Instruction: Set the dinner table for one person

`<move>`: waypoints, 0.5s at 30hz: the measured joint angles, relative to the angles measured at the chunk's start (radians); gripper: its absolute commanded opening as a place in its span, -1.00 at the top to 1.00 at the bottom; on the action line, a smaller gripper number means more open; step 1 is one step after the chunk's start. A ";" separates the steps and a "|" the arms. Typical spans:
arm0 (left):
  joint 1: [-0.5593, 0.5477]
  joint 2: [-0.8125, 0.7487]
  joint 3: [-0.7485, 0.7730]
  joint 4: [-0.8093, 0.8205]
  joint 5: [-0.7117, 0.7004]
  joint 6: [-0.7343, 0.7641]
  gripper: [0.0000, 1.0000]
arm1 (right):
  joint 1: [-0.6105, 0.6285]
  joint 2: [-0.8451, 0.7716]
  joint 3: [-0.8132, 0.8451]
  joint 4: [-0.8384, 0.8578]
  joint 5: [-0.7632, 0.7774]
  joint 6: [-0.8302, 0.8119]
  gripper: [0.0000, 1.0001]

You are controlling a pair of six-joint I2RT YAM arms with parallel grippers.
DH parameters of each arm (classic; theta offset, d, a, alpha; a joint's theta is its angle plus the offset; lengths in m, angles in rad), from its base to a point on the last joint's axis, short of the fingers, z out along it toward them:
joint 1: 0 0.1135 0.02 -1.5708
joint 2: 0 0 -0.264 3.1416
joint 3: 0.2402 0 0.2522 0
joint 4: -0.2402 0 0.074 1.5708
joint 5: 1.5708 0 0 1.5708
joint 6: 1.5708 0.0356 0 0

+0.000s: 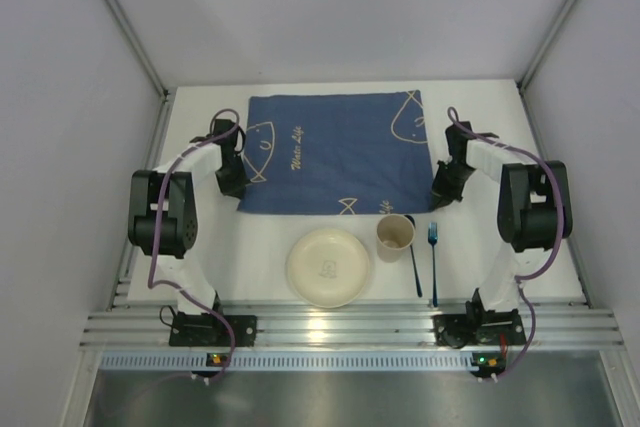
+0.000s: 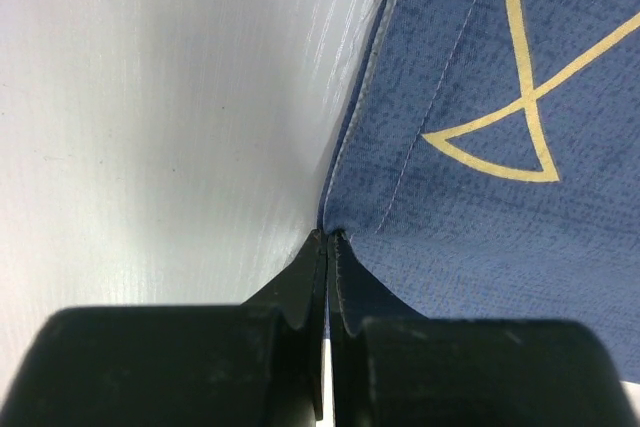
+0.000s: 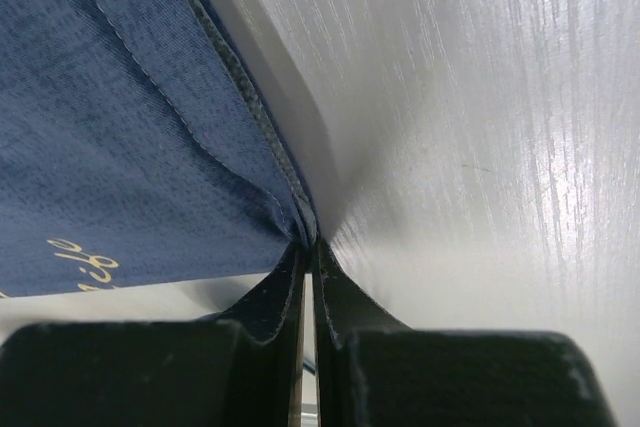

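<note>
A dark blue cloth (image 1: 330,152) with pale fish drawings lies spread across the middle of the dinner table (image 1: 262,255). My left gripper (image 1: 237,190) is at the cloth's near left corner. In the left wrist view it (image 2: 328,238) is shut on the cloth (image 2: 500,237) at its hem, beside the white tabletop (image 2: 150,127). My right gripper (image 1: 438,197) is at the near right corner. The right wrist view shows it (image 3: 308,243) shut on the folded edge of the cloth (image 3: 100,147), with the tabletop (image 3: 480,147) to its right.
A cream plate (image 1: 328,267) sits near the front edge, a beige cup (image 1: 395,235) to its right just in front of the cloth's near edge. A dark utensil (image 1: 414,265) and a blue fork (image 1: 433,252) lie right of the cup. Aluminium rails (image 1: 350,327) border the front.
</note>
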 measured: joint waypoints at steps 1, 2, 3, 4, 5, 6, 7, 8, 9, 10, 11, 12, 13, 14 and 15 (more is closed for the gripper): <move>0.000 0.000 0.000 -0.001 0.000 0.000 1.00 | 0.000 0.000 0.000 0.000 0.001 0.000 1.00; 0.000 -0.002 -0.002 0.000 0.000 -0.001 0.93 | 0.000 0.000 0.000 -0.001 0.003 0.000 0.93; 0.000 -0.008 -0.007 0.000 0.000 -0.004 0.72 | 0.001 0.000 0.000 -0.001 0.004 0.000 0.88; 0.000 -0.015 -0.012 -0.001 0.000 -0.004 0.63 | 0.003 -0.001 0.001 -0.002 0.005 0.000 0.80; 0.000 -0.028 -0.023 -0.002 0.000 -0.009 0.57 | 0.003 -0.002 0.002 -0.003 0.012 -0.002 0.61; 0.001 -0.043 -0.032 -0.005 -0.002 -0.014 0.53 | 0.004 -0.004 0.005 -0.010 0.026 -0.005 0.50; 0.003 -0.059 -0.042 -0.007 -0.005 -0.022 0.53 | 0.004 -0.005 0.010 -0.018 0.038 -0.006 0.34; 0.005 -0.078 -0.050 -0.011 -0.008 -0.027 0.50 | 0.004 -0.008 0.020 -0.028 0.053 -0.008 0.00; 0.007 -0.094 -0.056 -0.014 -0.009 -0.031 0.38 | 0.004 -0.011 0.033 -0.042 0.070 -0.013 -0.15; 0.008 -0.114 -0.062 -0.018 -0.010 -0.034 0.34 | 0.004 -0.016 0.050 -0.056 0.086 -0.016 -0.39; 0.010 -0.133 -0.066 -0.020 -0.012 -0.039 0.30 | 0.004 -0.024 0.071 -0.067 0.099 -0.014 -0.49; 0.011 -0.152 -0.069 -0.023 -0.014 -0.045 0.25 | 0.004 -0.034 0.094 -0.079 0.113 -0.017 -0.57; 0.011 -0.166 -0.069 -0.025 -0.017 -0.048 0.10 | 0.004 -0.047 0.116 -0.089 0.122 -0.019 -0.59; 0.011 -0.180 -0.069 -0.027 -0.020 -0.048 0.04 | 0.005 -0.063 0.138 -0.098 0.131 -0.021 -0.61; 0.011 -0.193 -0.068 -0.028 -0.026 -0.050 -0.03 | 0.005 -0.083 0.158 -0.108 0.135 -0.020 -0.61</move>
